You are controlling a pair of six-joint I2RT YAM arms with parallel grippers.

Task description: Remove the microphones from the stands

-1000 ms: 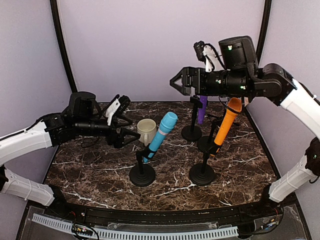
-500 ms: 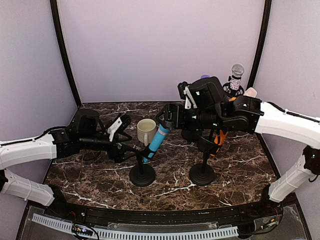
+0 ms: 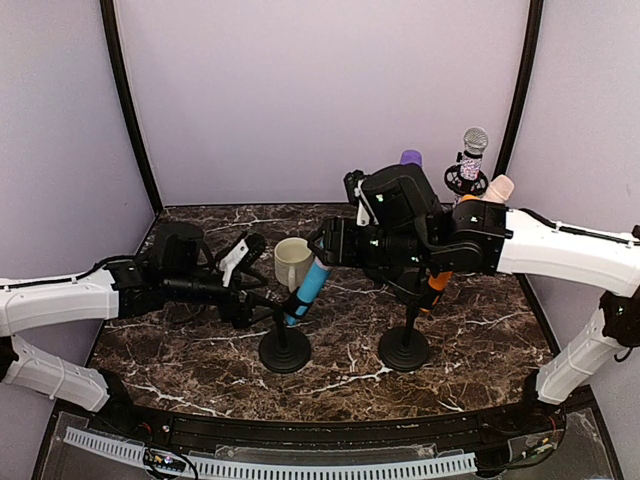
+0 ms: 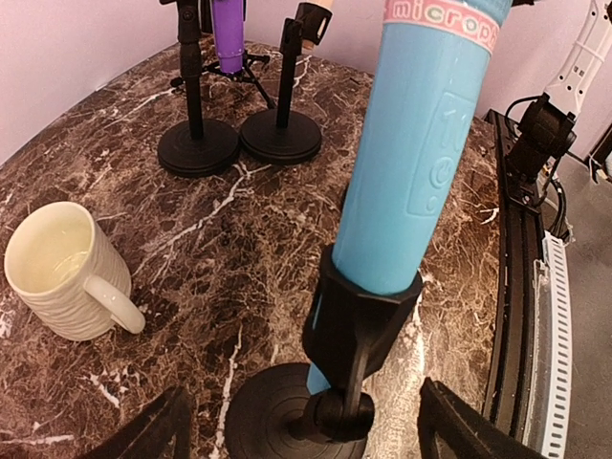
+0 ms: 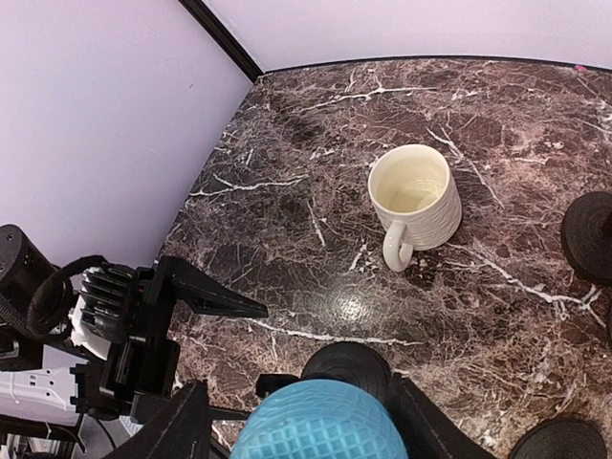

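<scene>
Blue microphone (image 4: 421,143), pink band (image 4: 445,11): is showing white lettering "microp", running out of frame.
Microphone body: embossed marks, unreadable.

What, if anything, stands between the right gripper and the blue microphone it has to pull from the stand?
Nothing visible does. The right gripper has one finger on each side of the blue microphone at its head. Whether they touch it I cannot tell. The mug stands off to the side, apart from both.

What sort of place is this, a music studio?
Probably a robot test booth: plain lilac walls enclose a marble-patterned table, where a left arm and right arm reach toward a blue microphone.
</scene>
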